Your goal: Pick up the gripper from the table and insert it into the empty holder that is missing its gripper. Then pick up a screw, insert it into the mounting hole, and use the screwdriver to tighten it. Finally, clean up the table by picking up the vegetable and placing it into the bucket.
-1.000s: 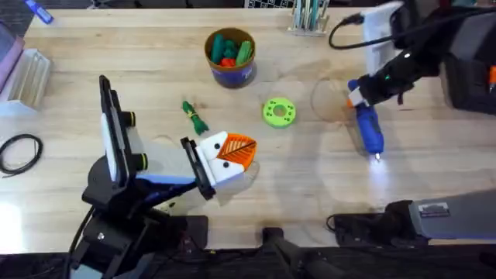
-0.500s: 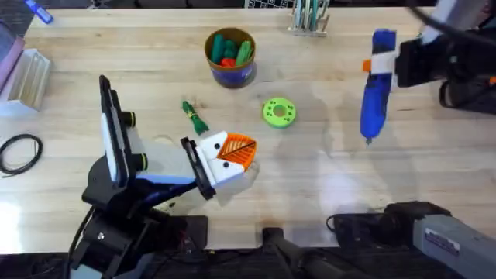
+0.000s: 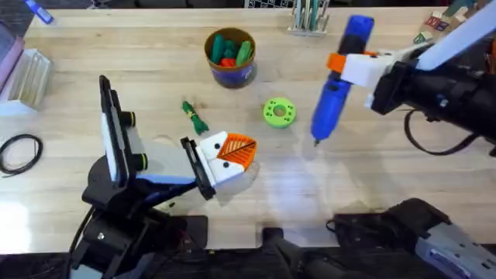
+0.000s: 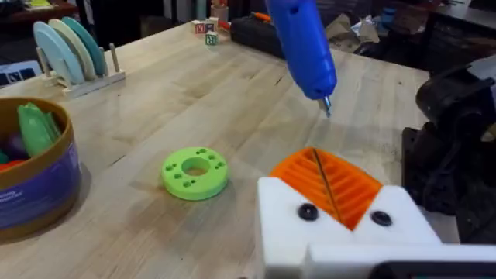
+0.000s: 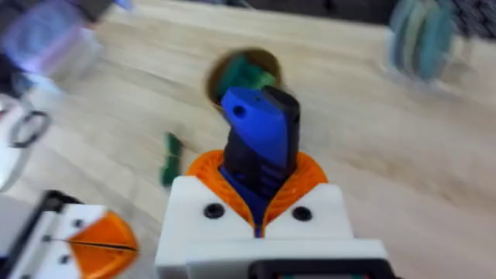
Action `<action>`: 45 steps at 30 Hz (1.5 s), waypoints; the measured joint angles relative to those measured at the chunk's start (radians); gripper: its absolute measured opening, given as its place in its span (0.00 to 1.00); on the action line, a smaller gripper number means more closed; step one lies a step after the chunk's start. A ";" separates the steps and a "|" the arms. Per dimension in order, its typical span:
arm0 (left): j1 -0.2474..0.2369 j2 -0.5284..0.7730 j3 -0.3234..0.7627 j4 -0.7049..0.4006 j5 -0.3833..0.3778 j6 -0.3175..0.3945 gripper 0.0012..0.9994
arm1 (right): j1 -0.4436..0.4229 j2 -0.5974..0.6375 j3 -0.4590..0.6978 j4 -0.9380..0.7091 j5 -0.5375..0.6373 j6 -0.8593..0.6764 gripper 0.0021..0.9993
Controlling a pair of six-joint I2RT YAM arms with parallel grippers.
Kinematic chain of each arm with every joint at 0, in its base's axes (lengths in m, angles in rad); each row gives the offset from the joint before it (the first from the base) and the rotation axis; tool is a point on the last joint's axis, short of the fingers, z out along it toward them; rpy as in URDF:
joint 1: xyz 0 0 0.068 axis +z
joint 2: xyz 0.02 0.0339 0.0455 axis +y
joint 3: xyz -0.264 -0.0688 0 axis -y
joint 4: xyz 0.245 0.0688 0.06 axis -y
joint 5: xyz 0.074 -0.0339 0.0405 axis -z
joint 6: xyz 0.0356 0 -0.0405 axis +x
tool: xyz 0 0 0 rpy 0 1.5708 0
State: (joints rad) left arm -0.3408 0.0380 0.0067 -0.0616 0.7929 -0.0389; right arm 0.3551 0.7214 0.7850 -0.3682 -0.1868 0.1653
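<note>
My right gripper point(image 3: 355, 67) is shut on the blue screwdriver point(image 3: 339, 74) and holds it off the table, tilted, with its metal tip point(image 3: 315, 142) pointing down just right of the green disc point(image 3: 279, 111). In the right wrist view the screwdriver point(image 5: 260, 143) sits between the orange pads. My left gripper point(image 3: 239, 149) rests low over the table, its two orange ridged pads point(image 4: 329, 182) pressed together in white finger blocks point(image 4: 341, 229). The screwdriver's tip point(image 4: 326, 107) hangs just beyond them. The dark-green vegetable point(image 3: 195, 116) lies on the table. The bucket point(image 3: 230, 56) stands behind it, holding toy vegetables.
A black cable loop point(image 3: 19, 151) and a clear box point(image 3: 27, 74) lie at the left edge. A plate rack point(image 3: 310, 15) is at the back. The plate rack point(image 4: 70, 46) shows in the left wrist view. Bare wood lies between disc and front edge.
The right arm lifted the screwdriver off the table at the right and carried it left toward the middle, tip down. The left arm stayed still.
</note>
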 joint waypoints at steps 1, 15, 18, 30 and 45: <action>0.000 0.000 0.000 0.000 0.000 0.000 0.01 | 0.033 -0.009 -0.007 0.039 -0.001 0.007 0.02; 0.000 0.000 0.000 0.000 0.000 0.000 0.01 | 0.356 0.114 -0.013 0.619 -0.006 0.021 0.02; 0.000 0.000 0.000 0.000 0.000 0.000 0.01 | 0.403 0.186 -0.013 0.739 -0.006 0.021 0.02; 0.000 0.000 0.000 0.000 0.000 0.000 0.01 | 0.567 0.297 -0.018 0.828 -0.020 -0.121 0.02; 0.000 0.000 0.000 0.000 0.000 0.000 0.01 | 0.620 0.297 -0.032 0.864 -0.020 -0.181 0.02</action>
State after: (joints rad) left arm -0.3408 0.0380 0.0067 -0.0616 0.7929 -0.0391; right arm 0.9752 1.0187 0.7530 0.4953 -0.2066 -0.0158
